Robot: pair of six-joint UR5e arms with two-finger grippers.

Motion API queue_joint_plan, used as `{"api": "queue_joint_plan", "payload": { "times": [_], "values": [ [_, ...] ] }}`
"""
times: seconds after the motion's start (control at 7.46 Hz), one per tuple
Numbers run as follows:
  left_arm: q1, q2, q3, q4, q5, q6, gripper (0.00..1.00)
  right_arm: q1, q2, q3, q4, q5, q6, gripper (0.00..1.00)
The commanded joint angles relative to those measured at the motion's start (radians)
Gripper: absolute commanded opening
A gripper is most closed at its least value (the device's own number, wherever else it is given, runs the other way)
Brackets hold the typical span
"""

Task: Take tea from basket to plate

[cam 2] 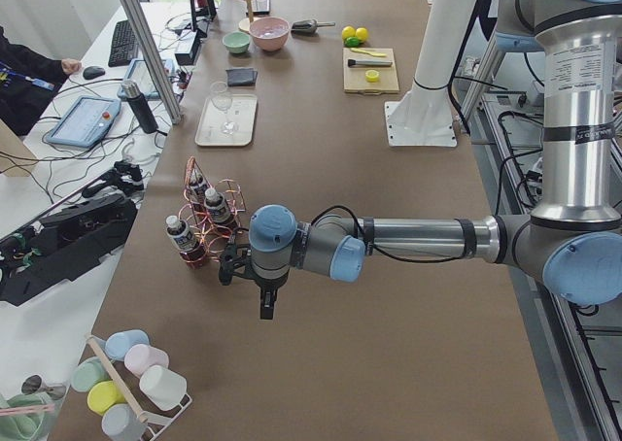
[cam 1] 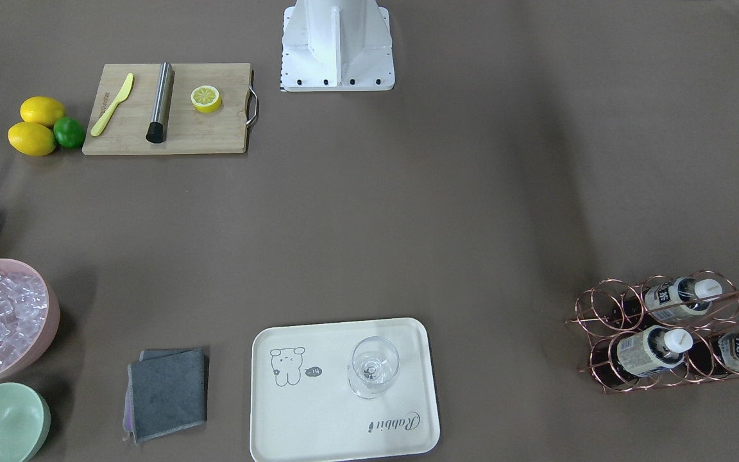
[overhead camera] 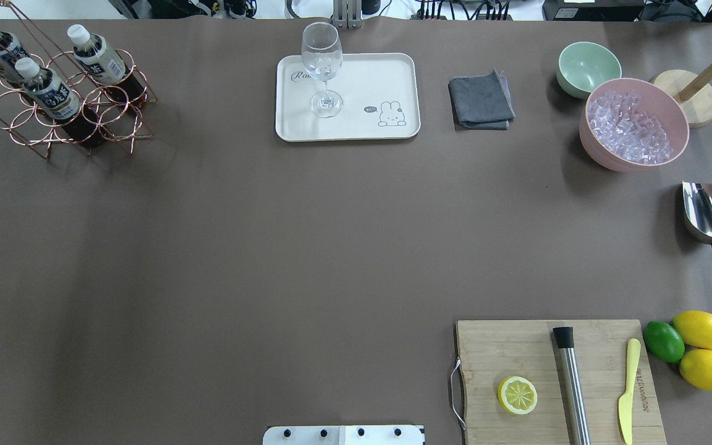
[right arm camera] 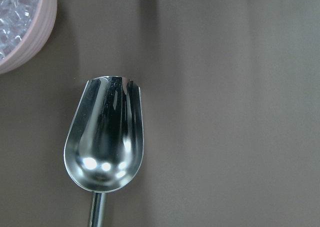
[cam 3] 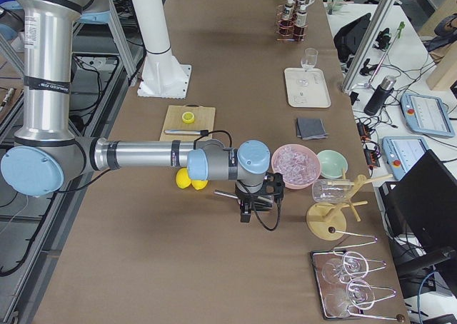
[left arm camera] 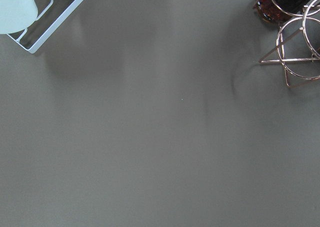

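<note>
Three tea bottles (overhead camera: pixel 53 93) with white caps stand in the copper wire basket (overhead camera: pixel 109 117) at the table's far left corner; they also show in the front view (cam 1: pixel 648 350). The cream plate (overhead camera: pixel 362 80) with the rabbit drawing lies at the far middle and bears a clear stemmed glass (overhead camera: pixel 322 62). My left gripper (cam 2: pixel 264 305) hangs over bare table just beside the basket (cam 2: pixel 209 218); the left wrist view catches the basket's corner (left arm camera: pixel 300 47). My right gripper (cam 3: pixel 246 213) hovers over the steel scoop (right arm camera: pixel 105 137). I cannot tell whether either gripper is open or shut.
A pink bowl of ice (overhead camera: pixel 634 127), mint-green bowl (overhead camera: pixel 588 65) and grey cloth (overhead camera: pixel 481 99) lie right of the plate. A wooden cutting board (overhead camera: pixel 554 377) with half lemon, steel muddler and yellow knife sits near right, whole lemons (overhead camera: pixel 702 330) and a lime beside it.
</note>
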State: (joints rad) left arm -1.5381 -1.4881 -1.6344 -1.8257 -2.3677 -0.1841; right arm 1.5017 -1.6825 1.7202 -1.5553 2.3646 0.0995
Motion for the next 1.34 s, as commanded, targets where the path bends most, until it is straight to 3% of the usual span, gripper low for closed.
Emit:
{"api": "queue_joint_plan", "payload": {
  "times": [0.0,0.27,0.54,0.67,0.94,1.21],
  "values": [
    [0.001,-0.001,-0.001,0.000,-0.002,0.001,0.99,-0.001,-0.011,-0.001,-0.003,0.008,0.002,1.00],
    [0.000,-0.001,0.011,-0.006,-0.060,0.044,0.99,-0.006,-0.013,-0.045,0.004,0.047,0.000,1.00],
    [0.000,-0.049,-0.002,0.000,-0.062,0.246,0.99,-0.006,-0.003,-0.047,0.006,0.042,0.000,1.00],
    [0.004,-0.126,0.005,0.002,-0.030,0.297,0.99,-0.006,0.006,-0.045,0.009,0.038,0.000,1.00],
    [0.029,-0.303,-0.004,0.156,-0.019,0.302,0.99,-0.006,0.006,-0.048,0.007,0.039,0.000,1.00],
    [0.058,-0.388,-0.007,0.184,-0.015,0.381,0.99,-0.006,0.006,-0.047,0.007,0.038,-0.001,1.00]
  ]
}}
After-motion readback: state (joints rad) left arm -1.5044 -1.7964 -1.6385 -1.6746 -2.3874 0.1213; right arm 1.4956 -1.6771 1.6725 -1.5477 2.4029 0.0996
